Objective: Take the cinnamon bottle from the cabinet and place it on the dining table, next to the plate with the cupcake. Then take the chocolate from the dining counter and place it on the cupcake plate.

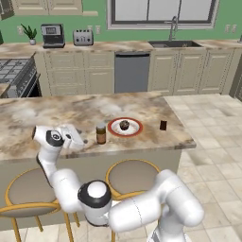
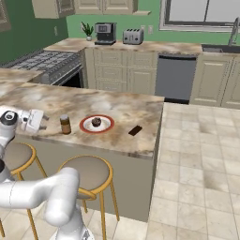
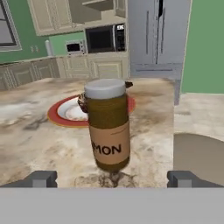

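The cinnamon bottle (image 3: 108,124) stood upright at the frame's centre on the dining table (image 3: 39,144), just beside the cupcake plate (image 3: 65,111), so I judged the first half done. My gripper (image 3: 112,178) was spread wide, clear of it, holding nothing. The chocolate (image 1: 163,125), right of the plate, remained unmoved. The bottle hid most of the cupcake (image 1: 124,125).

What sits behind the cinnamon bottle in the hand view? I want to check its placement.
Behind the cinnamon bottle lies the red-rimmed plate; the bottle covers most of the cupcake and the plate's middle.
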Available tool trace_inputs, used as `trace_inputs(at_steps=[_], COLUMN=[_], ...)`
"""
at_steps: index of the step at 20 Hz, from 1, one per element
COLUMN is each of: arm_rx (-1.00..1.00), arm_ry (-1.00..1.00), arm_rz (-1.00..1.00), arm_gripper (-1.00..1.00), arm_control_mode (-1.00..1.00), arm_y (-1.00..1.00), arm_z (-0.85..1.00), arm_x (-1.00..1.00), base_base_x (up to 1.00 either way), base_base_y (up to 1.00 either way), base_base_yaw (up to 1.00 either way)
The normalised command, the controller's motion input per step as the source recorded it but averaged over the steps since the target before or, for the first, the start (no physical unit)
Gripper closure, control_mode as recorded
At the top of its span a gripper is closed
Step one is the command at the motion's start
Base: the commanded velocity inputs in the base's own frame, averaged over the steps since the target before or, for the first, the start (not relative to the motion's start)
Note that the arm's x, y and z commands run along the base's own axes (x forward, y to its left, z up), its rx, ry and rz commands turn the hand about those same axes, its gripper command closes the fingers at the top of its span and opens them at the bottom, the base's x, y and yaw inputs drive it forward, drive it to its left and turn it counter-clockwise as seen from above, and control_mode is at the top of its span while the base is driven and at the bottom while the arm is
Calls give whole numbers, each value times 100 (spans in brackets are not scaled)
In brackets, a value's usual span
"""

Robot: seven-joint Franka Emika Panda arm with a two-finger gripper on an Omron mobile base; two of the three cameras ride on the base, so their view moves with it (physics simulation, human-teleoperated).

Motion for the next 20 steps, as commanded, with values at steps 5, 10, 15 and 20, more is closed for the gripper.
trace_inputs(at_steps=[5,10,15,20], arm_rx=[22,7,13,18], arm_ry=[1,0,-3,0], arm_rz=[23,29,24,18], arm_gripper=[-100,-100,-100,-100], arm_control_mode=[-100,-100,-100,-100], arm_y=[2,-11,-34,-42], arm_z=[43,44,44,51], arm_x=[-59,-67,-64,-51], base_base_x=[0,0,0,0], base_base_y=[0,0,0,0], base_base_yaw=[0,0,0,0])
